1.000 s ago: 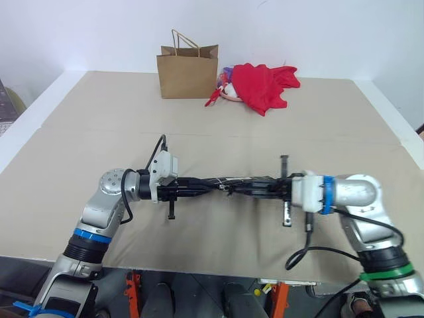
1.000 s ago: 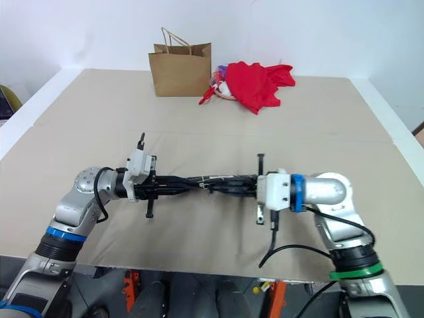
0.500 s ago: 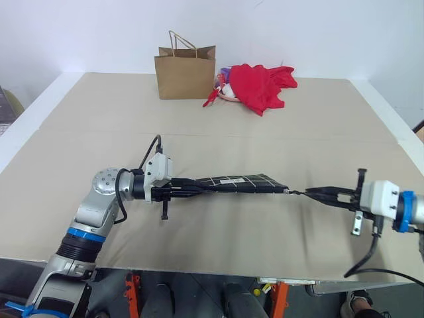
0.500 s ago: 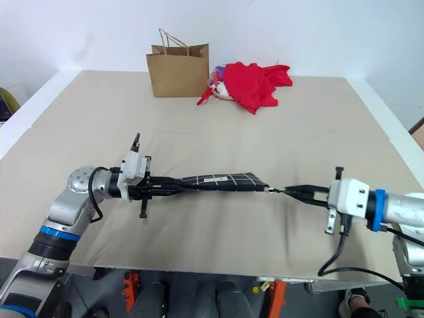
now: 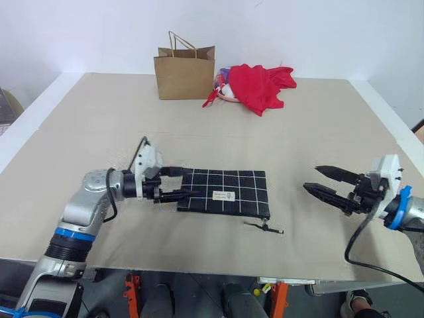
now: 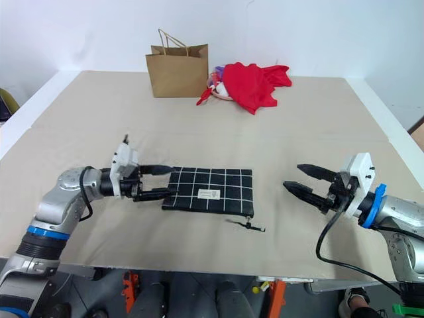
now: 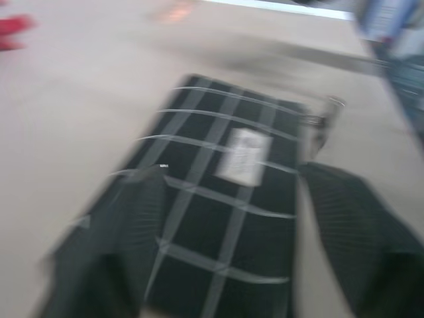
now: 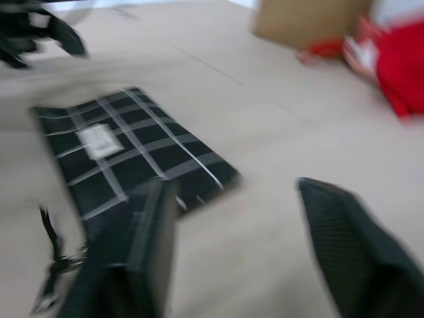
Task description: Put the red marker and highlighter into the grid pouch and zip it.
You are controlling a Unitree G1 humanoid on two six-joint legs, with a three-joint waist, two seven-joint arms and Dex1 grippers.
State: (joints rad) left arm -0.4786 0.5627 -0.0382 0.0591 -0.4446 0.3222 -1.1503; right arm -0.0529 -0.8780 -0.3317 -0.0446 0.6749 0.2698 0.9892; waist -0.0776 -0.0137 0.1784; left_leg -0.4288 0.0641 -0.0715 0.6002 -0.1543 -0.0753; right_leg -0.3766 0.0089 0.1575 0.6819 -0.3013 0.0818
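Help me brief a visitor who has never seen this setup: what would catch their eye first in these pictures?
Probably the grid pouch, lying flat on the tan table between the two arms, its zipper pull trailing off one corner. Either side, the left end effector and right end effector stand open, the left at the pouch's edge. At the far end, a bright red cloth lies beside a brown paper bag.

Matt fabric grid pouch [image 5: 225, 192]; brown paper bag [image 5: 185, 74].

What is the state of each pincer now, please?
Left pincer: open, holding nothing, at the grid pouch's end.
Right pincer: open, holding nothing.
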